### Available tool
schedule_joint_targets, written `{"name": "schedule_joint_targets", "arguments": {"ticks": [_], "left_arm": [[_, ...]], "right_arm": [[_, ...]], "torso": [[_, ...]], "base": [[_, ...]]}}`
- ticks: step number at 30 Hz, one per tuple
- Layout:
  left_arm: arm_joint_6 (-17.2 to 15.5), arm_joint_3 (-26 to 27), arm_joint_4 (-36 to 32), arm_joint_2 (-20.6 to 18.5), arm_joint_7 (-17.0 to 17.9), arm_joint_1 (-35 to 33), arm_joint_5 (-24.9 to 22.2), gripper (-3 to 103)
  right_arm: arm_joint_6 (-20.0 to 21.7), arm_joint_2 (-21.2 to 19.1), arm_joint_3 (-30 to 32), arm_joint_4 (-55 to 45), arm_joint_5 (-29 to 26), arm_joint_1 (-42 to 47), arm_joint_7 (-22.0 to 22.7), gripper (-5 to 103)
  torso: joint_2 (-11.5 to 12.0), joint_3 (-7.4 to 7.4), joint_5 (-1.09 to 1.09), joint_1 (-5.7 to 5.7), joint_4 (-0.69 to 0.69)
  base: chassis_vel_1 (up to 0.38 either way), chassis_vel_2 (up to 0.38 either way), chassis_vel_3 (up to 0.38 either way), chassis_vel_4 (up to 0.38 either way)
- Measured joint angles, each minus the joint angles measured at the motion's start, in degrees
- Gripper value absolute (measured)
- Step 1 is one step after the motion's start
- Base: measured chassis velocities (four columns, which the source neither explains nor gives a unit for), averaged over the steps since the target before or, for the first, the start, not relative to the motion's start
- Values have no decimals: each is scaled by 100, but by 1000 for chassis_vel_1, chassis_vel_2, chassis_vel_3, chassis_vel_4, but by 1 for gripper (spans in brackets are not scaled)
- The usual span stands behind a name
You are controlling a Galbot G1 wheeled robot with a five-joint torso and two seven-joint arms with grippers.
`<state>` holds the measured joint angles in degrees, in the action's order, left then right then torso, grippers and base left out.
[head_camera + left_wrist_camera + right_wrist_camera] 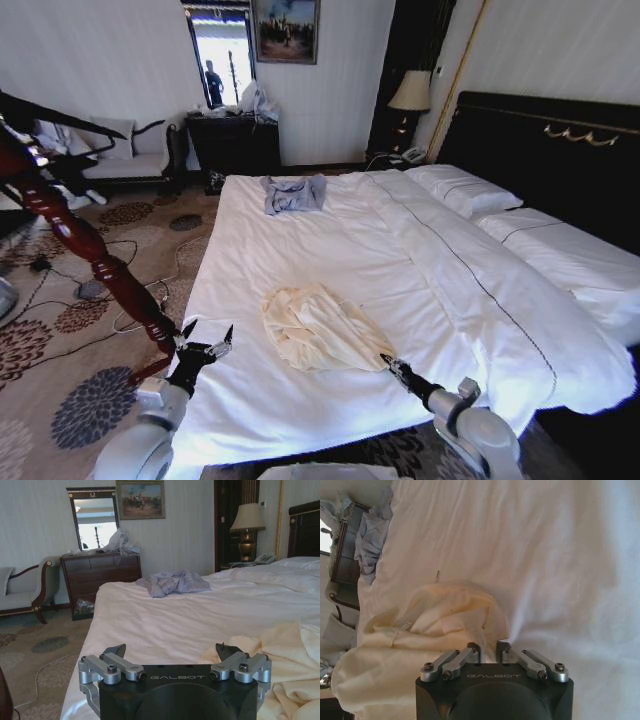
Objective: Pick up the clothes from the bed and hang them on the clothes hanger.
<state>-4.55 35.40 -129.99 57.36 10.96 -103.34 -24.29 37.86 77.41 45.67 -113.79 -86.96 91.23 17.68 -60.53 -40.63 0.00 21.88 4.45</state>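
Ahead of both grippers, the bed [300, 260]: white sheets spread wide, duvet and pillows on the robot's right, dark headboard with gold trim beyond them.

Wooden post [80, 245]: reddish-brown, turned, leaning across the floor just left of the left gripper, off the mattress edge.

Clothes [318, 328]: cream garment lying crumpled on the sheet near the bed's foot, between the two grippers; its near edge lies at the right gripper's fingertips, and it sits just to the right of the left gripper (in the left wrist view its folds reach up beside that gripper's right finger).

Grey-blue garment [294, 193]: bunched at the far end of the bed, well beyond both grippers.

Left gripper [207, 340]: at the bed's near-left edge, low over the sheet, fingers spread wide with nothing between them.

Right gripper [489, 649]: low at the cream fabric's near edge, fingers drawn nearly together with a narrow gap; cream cloth shows in that gap, but whether it is actually pinched cannot be told.
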Motion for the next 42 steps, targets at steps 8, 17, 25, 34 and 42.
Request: {"name": "schedule_joint_targets", "arguments": {"ticks": [8, 17, 25, 34, 42], "left_arm": [[19, 48, 11, 47, -4, -30, 2, 100], [32, 137, -38, 43, -49, -23, -69, 100], [105, 592, -167, 162, -162, -259, -184, 100], [109, 881, -441, 361, -190, -539, -289, 100], [87, 916, -580, 438, -159, -570, -251, 100]], "right_arm": [[-1, -168, 28, -228, 113, -32, 9, 1], [14, -1058, 197, -1046, 887, 119, -97, 0], [-42, -2944, 912, -1995, 1501, 287, -238, 0], [-327, -4839, 1451, -2231, 2948, -257, -539, 0], [-1055, -6740, 2451, -1951, 3387, -713, -1181, 0]], "torso": [[0, 0, 0, 0, 0], [0, 0, 2, 0, 2], [0, 0, 2, 0, 0], [0, 0, 3, 0, 0], [0, 0, -1, 0, 0]], "base": [[0, 0, 0, 0], [0, 0, 0, 0], [0, 0, 0, 0], [0, 0, 0, 0], [0, 0, 0, 0]]}}
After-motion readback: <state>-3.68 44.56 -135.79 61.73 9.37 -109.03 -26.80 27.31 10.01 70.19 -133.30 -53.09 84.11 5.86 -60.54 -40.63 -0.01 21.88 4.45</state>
